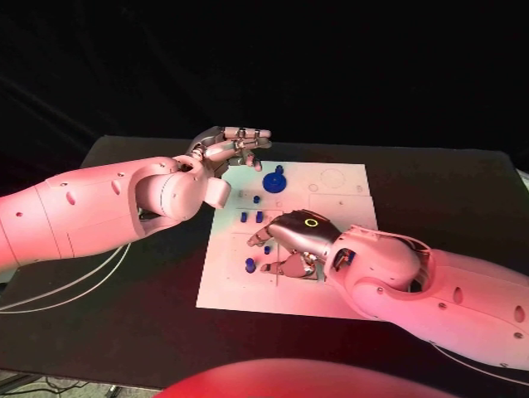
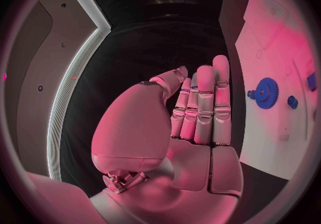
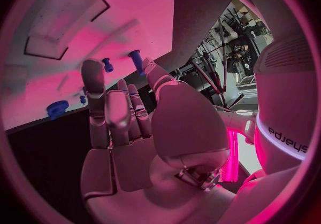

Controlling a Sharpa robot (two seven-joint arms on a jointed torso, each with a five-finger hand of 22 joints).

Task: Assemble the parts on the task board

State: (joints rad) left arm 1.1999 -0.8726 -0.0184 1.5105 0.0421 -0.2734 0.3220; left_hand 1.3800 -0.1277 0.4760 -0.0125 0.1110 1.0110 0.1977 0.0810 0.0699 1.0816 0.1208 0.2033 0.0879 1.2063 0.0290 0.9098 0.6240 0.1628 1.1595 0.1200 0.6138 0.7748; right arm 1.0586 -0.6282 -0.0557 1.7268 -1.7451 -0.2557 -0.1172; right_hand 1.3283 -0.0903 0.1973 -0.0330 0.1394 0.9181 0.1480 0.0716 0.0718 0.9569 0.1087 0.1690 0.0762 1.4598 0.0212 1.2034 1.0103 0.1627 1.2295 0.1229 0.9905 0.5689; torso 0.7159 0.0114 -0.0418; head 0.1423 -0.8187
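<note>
The white task board lies mid-table. A blue gear stands near its far left; small blue pegs stand further towards me. My left hand hovers over the board's far left corner, fingers straight and together, holding nothing; in the left wrist view the gear is off to the side of my fingers. My right hand is over the board's near middle, palm down. In the right wrist view its fingers are extended, and the thumb tip ends right beside an upright blue peg.
The board carries a dark-edged rectangular recess and faint round outlines at its far right. Another blue peg stands by the board's near left. Black table surrounds the board on all sides.
</note>
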